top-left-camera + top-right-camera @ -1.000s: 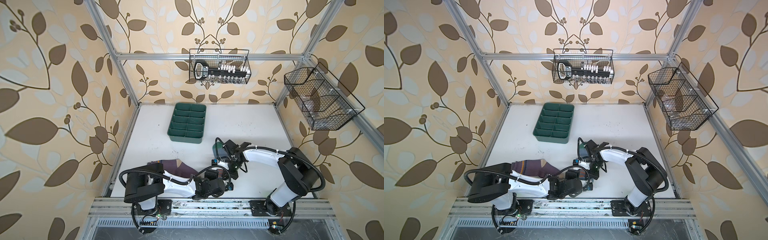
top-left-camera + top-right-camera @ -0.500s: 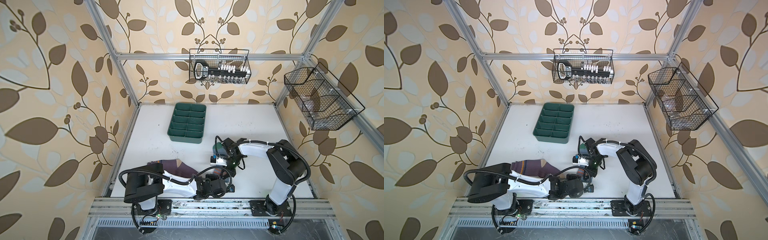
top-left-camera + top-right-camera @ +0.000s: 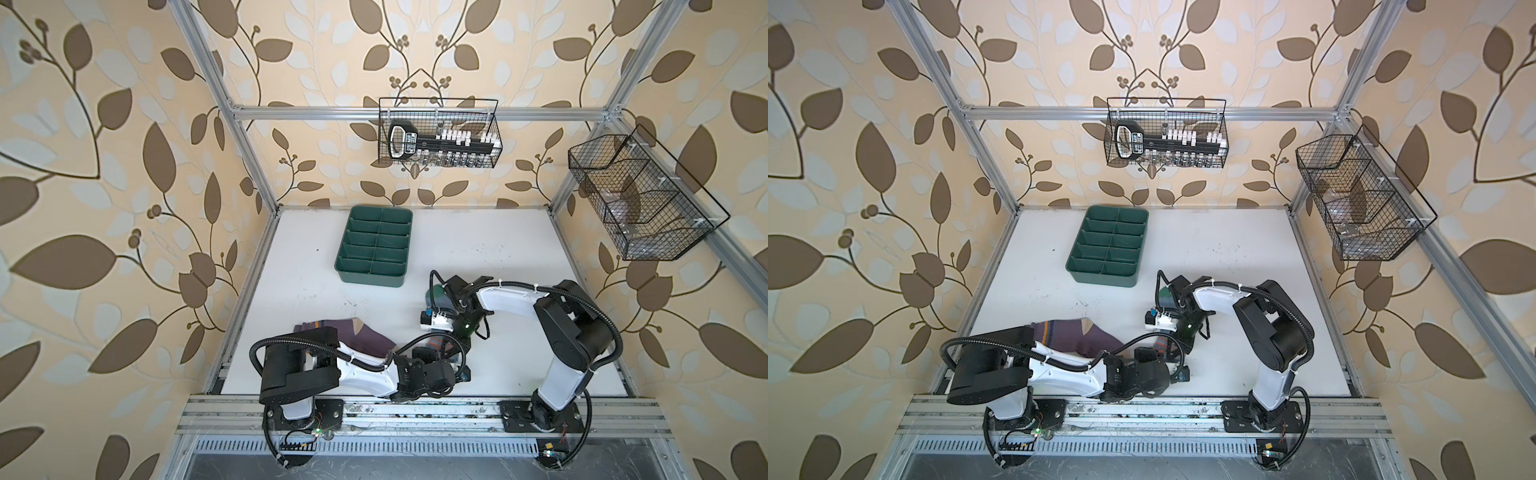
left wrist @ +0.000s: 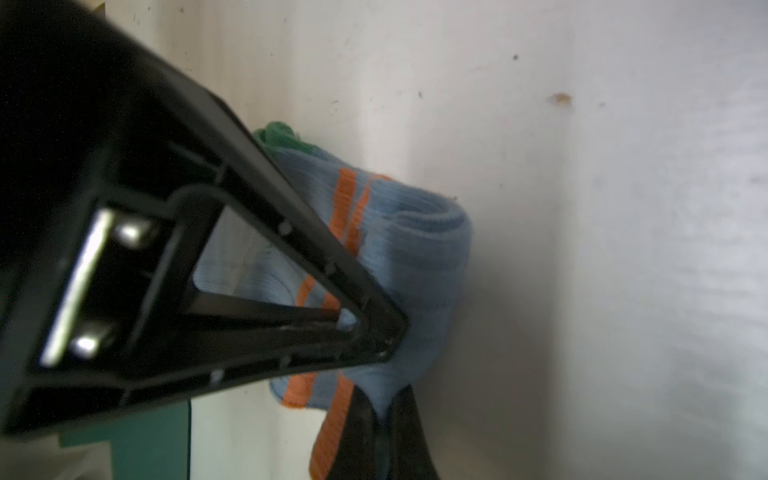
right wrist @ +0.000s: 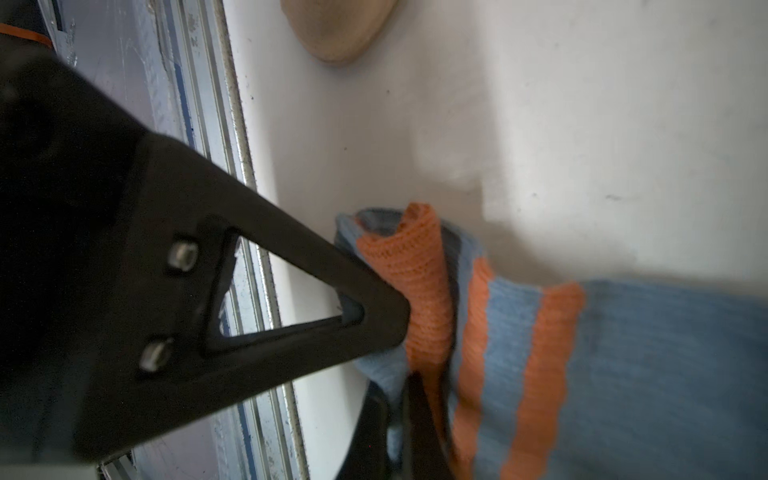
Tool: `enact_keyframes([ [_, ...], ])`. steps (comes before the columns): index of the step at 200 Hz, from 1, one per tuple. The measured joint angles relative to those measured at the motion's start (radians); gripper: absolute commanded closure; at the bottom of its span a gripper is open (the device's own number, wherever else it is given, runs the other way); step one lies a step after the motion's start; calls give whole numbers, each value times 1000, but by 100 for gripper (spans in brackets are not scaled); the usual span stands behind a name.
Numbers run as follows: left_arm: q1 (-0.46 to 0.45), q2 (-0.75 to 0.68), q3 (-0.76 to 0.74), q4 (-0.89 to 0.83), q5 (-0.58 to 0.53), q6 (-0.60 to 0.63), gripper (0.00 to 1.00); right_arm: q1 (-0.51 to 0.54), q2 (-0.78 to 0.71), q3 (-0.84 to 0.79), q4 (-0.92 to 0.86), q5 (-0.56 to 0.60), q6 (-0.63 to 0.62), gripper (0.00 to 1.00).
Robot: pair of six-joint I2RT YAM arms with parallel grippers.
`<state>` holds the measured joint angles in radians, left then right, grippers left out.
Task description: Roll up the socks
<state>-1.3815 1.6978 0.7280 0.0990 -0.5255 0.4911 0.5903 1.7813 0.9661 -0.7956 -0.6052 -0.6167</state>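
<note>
Over the last second my left gripper (image 4: 390, 374) has gone from standing apart to clamped tight. It now pinches a fold of the grey-blue sock (image 4: 415, 257) between its fingers, and its place over the tabletop (image 3: 478, 249) has hardly changed. My right gripper (image 5: 405, 353) was already closed and stays so, biting the orange cuff of that same sock, while my right arm has folded its elbow in from the right edge toward the middle. The grey-blue sock sits at the front middle of the tabletop, between my two arms and near the front rail. It is doubled over on itself, and its green toe shows beyond the fold in the left wrist view. The purple sock (image 3: 365, 338) has not moved: it lies flat at the front left, partly under my left arm and apart from the other, with its tan toe showing in the right wrist view. Counted, there are two socks, one held by both grippers and one free. There is one green tray (image 3: 374, 280) with ten compartments in two columns, standing farther back. There are two wire baskets, the back basket (image 3: 496, 137) hung on the rear wall and the side basket (image 3: 665, 232) on the right wall.
</note>
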Motion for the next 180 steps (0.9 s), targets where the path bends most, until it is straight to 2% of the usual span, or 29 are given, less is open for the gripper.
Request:
enact_keyframes([
  [25,22,3,27,-39,3,-14,100,8,-48,-23,54,45,28,77],
  [33,32,3,39,-60,18,-24,100,10,-69,-36,76,57,30,74],
  [64,86,2,97,-153,107,-56,100,10,-145,-76,135,94,47,74],
  [82,94,0,119,-199,133,-68,100,8,-164,-86,161,106,50,80],
  [93,94,-6,124,-220,130,-72,71,9,-164,-90,171,109,47,89],
  [104,92,-20,124,-241,125,-80,55,9,-162,-91,176,108,50,96],
  [118,92,-63,115,-261,122,-82,39,9,-157,-91,179,107,49,100],
  [146,91,-205,58,-259,92,-68,26,11,-143,-91,179,107,51,100],
  [180,86,-282,18,-228,91,-51,23,17,-140,-91,179,106,48,100],
])
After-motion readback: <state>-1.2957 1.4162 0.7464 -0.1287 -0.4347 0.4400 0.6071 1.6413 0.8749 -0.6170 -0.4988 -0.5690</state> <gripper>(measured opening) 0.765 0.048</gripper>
